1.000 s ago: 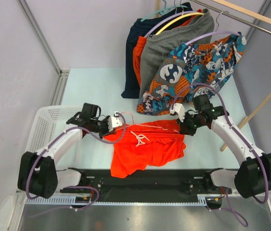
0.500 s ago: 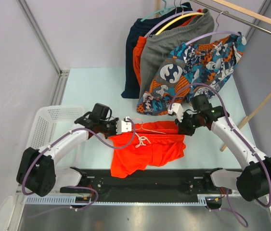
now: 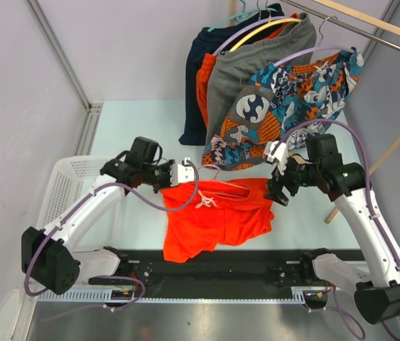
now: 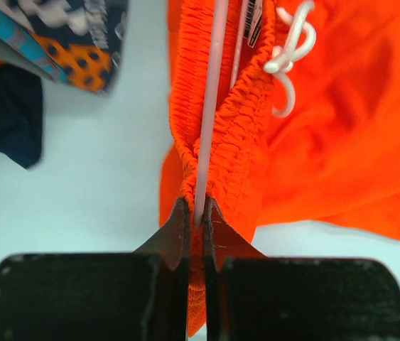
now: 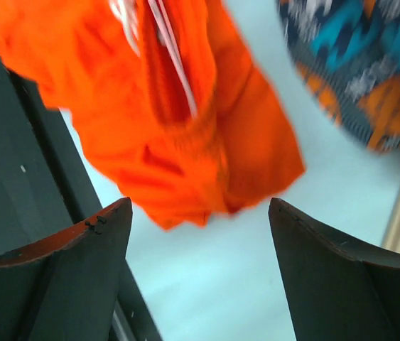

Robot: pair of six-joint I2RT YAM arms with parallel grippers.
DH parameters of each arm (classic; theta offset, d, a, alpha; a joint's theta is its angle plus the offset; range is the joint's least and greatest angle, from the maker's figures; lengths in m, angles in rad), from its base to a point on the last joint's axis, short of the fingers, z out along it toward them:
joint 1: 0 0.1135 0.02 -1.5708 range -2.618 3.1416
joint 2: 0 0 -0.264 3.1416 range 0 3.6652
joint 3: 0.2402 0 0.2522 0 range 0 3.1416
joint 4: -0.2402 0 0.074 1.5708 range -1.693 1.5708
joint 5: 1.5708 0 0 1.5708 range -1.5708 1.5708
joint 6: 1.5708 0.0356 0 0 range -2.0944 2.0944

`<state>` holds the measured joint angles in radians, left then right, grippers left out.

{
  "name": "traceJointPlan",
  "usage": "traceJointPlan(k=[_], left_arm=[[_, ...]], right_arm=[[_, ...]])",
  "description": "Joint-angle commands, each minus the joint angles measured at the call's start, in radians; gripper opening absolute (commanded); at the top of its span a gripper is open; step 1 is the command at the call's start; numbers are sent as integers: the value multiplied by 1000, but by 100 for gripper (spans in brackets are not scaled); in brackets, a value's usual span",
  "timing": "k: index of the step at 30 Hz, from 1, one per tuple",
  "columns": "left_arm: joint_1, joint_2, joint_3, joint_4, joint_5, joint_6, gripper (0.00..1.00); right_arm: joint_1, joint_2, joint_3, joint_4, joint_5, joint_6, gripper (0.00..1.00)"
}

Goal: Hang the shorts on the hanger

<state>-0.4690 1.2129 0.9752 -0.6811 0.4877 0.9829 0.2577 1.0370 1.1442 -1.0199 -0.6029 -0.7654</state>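
Since a second ago the right gripper has let go of the waistband's right end and lifted off it. Its jaws now stand wide apart with nothing between them, and the left arm has risen a little.

Nearest the arm bases, the lower hem of the shorts lies against the black rail. If the garment is raised, that trailing fabric may drag there and pull the cloth down the wire.

At mid-table, the left gripper is clamped on the waistband's left corner, with the hanger pinched in the same grip. The pale pink wire runs along inside the elastic. With only this one hold, the wire's free end can probably swing or slide out of the waistband. The shorts may also bunch toward the left and slip off.

Farther back, the right gripper hovers just beside the hem of the patterned shorts hanging from the rack. A careless sweep there could snag that cloth or its cable.
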Motion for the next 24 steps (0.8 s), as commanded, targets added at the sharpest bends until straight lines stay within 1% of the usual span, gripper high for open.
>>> traceJointPlan(k=[1,2,5,7,9,11,13,14,16,17,18,21,22,23,24], left_arm=[[-23,23,200,-89,149,34,0],[-31,23,242,-95,182,40,0],[-54,28,319,-124,219,53,0],[-68,36,362,-158,245,63,0],[-89,40,416,-173,267,66,0],[-117,39,459,-170,272,63,0],[-137,45,482,-163,279,60,0],[-155,53,505,-158,284,59,0],[-174,62,522,-141,299,57,0],[-192,74,537,-135,307,57,0],[-200,83,542,-129,313,57,0],[-241,121,566,-98,327,57,0],[-249,129,571,-78,331,56,0],[-267,138,577,-68,342,56,0],[-273,151,582,-42,350,51,0]], right_arm=[[75,-25,95,125,-121,128,81],[127,-23,101,147,-114,144,80],[207,-11,123,222,-90,204,77],[230,-5,147,274,-75,230,76],[241,-2,172,302,-67,277,72],[241,-2,233,285,-69,311,67],[242,-5,273,227,-83,331,61],[242,-5,305,206,-90,345,56],[242,-3,345,114,-121,397,52],[241,-5,383,75,-133,428,49],[239,-9,396,-15,-188,466,48],[235,-37,393,-132,-279,521,43],[189,-69,382,-146,-296,518,41],[158,-81,374,-154,-305,518,34],[134,-92,365,-166,-323,526,30]])
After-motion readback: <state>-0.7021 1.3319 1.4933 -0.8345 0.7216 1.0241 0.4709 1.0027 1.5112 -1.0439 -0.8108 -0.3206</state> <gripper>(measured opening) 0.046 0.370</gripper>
